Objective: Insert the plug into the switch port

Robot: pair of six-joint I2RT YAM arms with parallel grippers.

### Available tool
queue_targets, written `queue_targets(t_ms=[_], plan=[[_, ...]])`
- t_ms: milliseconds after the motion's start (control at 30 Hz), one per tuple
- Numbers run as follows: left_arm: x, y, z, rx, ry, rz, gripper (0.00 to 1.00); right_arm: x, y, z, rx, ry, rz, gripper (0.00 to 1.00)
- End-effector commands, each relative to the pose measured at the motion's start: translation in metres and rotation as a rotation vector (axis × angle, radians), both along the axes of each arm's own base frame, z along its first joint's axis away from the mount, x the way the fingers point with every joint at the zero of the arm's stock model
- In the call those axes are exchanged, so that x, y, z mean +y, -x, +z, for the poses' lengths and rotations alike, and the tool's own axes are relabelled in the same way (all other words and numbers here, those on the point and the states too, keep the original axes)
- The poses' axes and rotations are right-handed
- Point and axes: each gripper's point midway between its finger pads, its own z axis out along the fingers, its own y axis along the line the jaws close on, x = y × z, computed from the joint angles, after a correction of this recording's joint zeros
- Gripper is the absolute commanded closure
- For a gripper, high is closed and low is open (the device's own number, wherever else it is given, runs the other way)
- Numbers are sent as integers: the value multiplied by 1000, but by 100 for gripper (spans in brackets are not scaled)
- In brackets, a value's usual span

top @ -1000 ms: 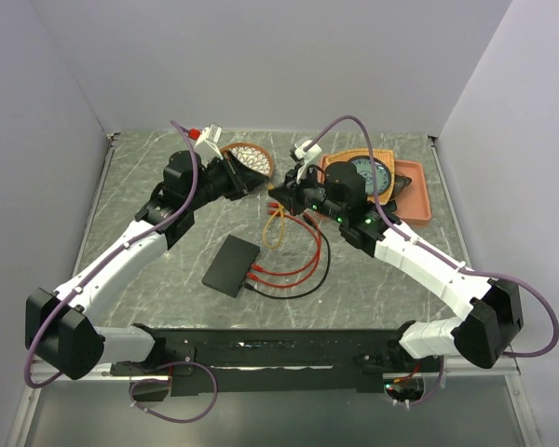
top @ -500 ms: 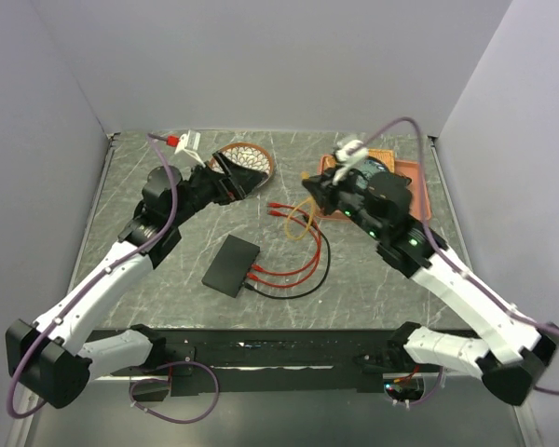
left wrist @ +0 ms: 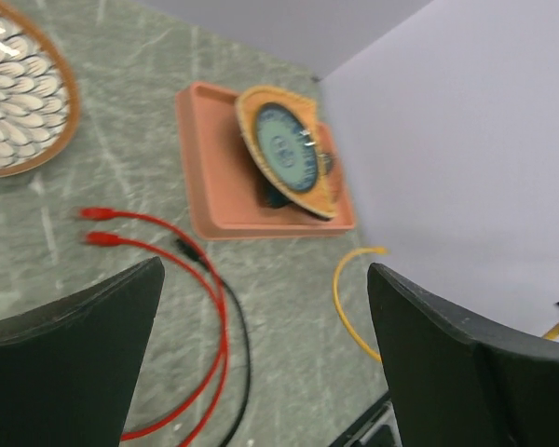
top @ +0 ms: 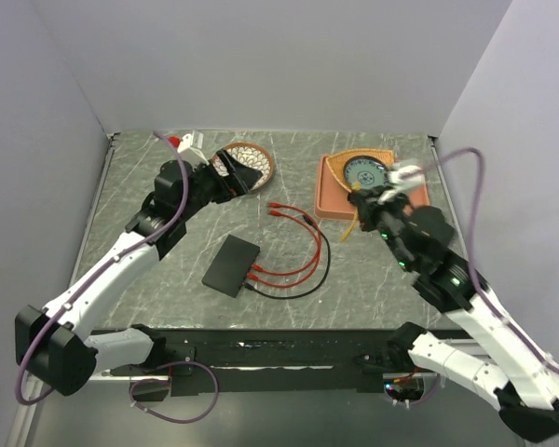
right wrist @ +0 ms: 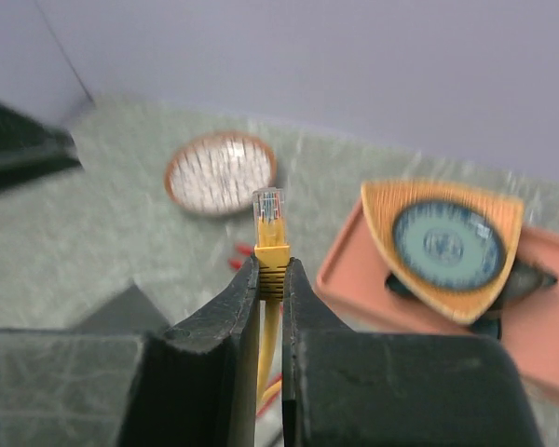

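Observation:
The switch (top: 231,265), a flat black box, lies at the table's middle with red and black cables (top: 293,265) running from its right edge. It shows as a dark blur (right wrist: 112,312) in the right wrist view. My right gripper (right wrist: 271,270) is shut on the yellow plug (right wrist: 270,223), whose clear tip points up past the fingertips. From above, that gripper (top: 361,203) hangs in front of the tray, well right of the switch, with the yellow cable (top: 354,226) dangling below. My left gripper (top: 242,172) stands open and empty by the bowl, its fingers (left wrist: 74,326) wide apart.
A patterned bowl (top: 247,160) sits at the back centre-left. An orange tray (top: 328,200) at the back right holds a tilted plate (top: 365,170). The loose red cable ends (top: 279,210) lie between the bowl and the tray. Walls close in the left, right and back.
My left gripper has opened and pulled back left toward the bowl. My right arm has swung right, carrying the yellow plug and its cable off the table's middle toward the tray.

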Motion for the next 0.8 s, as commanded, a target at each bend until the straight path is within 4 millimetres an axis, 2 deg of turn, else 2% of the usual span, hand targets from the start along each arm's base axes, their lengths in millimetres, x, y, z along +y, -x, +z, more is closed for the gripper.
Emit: queue_targets(t_ms=[0,33,67,167,267,333,367,433,467,533,600,767], plan=[[14,-16,-6,8,-135,65,4,16,-16,-110,314,204,-6,100],[18,-17,-14,31,-161,73,4,19,-17,-123,350,221,-3,100],[21,-19,-18,39,-179,80,4,23,-19,-146,409,258,1,100],[35,-29,-41,88,-233,111,4,41,-20,-176,475,277,69,100],[51,-35,-71,160,-280,124,4,57,-17,-193,505,272,149,100],[60,-38,-87,189,-303,135,4,70,-17,-193,490,252,211,100],[64,-35,-104,219,-319,137,4,73,-16,-198,499,253,228,100],[69,-35,-120,235,-331,140,4,82,-16,-198,487,236,269,100],[71,-31,-136,267,-340,137,4,86,-15,-203,501,234,290,100],[68,-27,-149,273,-344,85,4,95,-13,-206,507,222,335,100],[72,-19,-173,327,-357,83,4,103,-13,-212,546,225,365,100],[75,-2,-208,379,-350,64,4,118,-17,-226,599,258,411,100]])
